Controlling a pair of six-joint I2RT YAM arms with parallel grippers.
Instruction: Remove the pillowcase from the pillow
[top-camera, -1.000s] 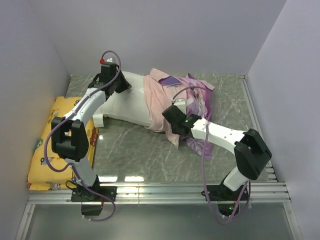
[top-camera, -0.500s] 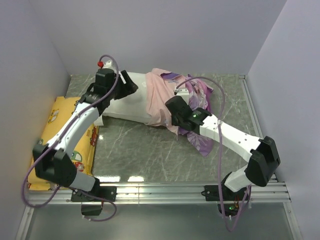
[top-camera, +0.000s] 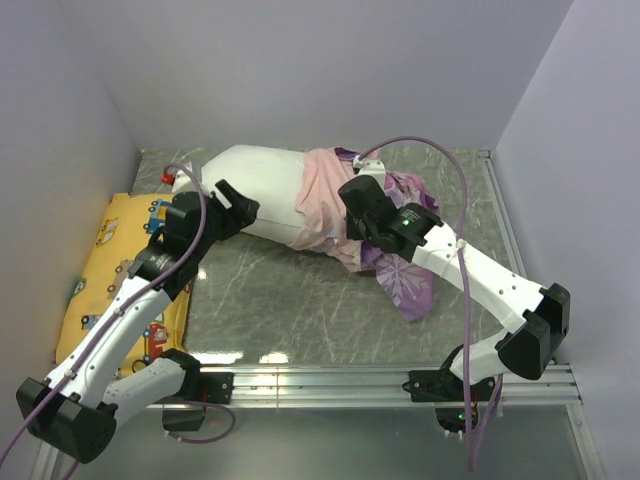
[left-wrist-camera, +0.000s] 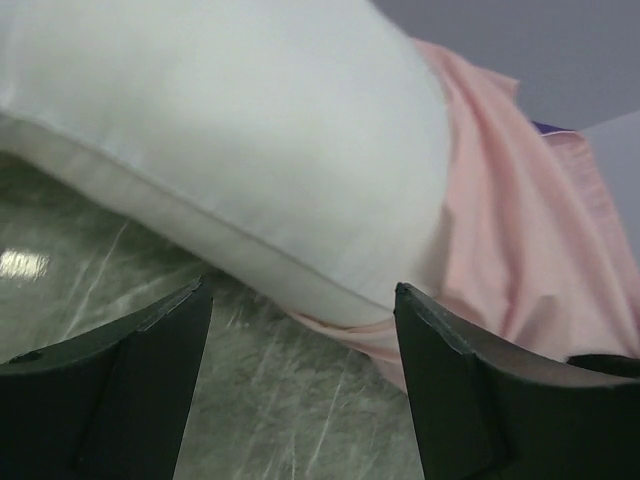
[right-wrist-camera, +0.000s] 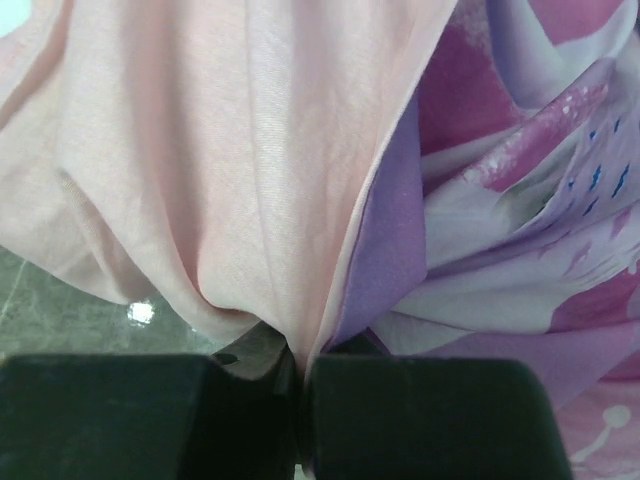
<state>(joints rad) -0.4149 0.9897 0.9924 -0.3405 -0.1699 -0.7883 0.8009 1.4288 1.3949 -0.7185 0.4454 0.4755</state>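
Top external view: the plump, smooth white pillow (top-camera: 250, 195) is sheathed at its right end in crumpled pink-purple pillowcase (top-camera: 325, 205); a yellow cushion (top-camera: 110, 290) is laid left of it. Pillowcase folds are clamped by the right gripper (right-wrist-camera: 300, 370); the left gripper (left-wrist-camera: 300, 290) is spread, empty.

1. The pillow (top-camera: 255, 190) lies toward 12 o'clock, mostly bare.
2. The pillowcase (top-camera: 322, 205) bunches over its 3 o'clock end, trailing toward 5 o'clock.
3. The right gripper (top-camera: 350, 190) sits on that bunch.
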